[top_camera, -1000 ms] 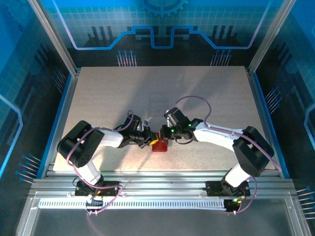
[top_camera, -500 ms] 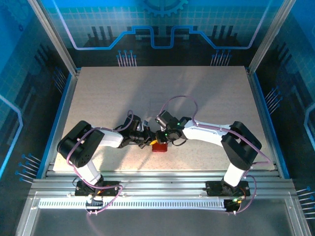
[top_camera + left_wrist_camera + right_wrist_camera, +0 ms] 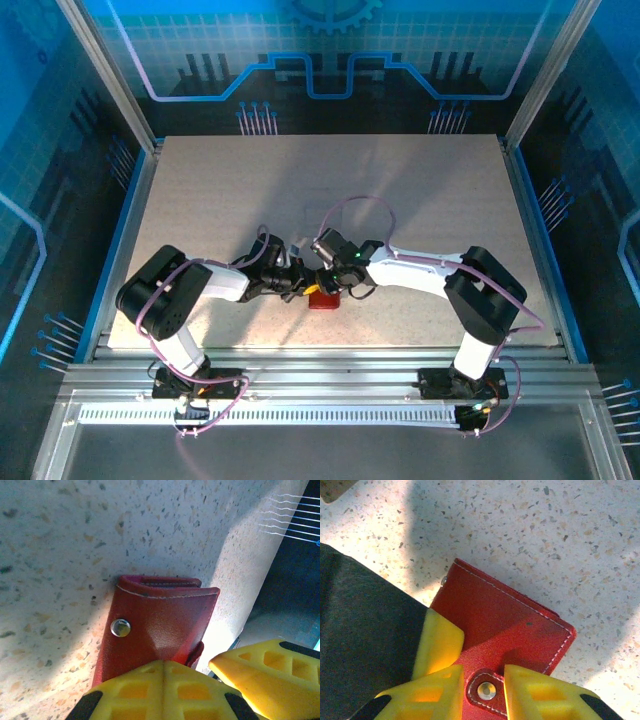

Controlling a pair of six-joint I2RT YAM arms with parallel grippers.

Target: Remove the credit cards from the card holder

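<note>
Card holder (image 3: 323, 297): closed, flat on worktop (image 3: 420, 200), toward 6 o'clock of centre. Probably light, soft and floppy, with a slick skin. Left gripper (image 3: 200, 662), at 10 o'clock, has fingers closed on its edge. Right gripper (image 3: 485, 680), at 12 o'clock, has fingers apart astride the snap tab (image 3: 486, 690), likely the best hold.

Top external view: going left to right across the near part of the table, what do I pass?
Left arm's elbow → left arm's white forearm → red wallet → right arm's white forearm → right arm's elbow.
</note>
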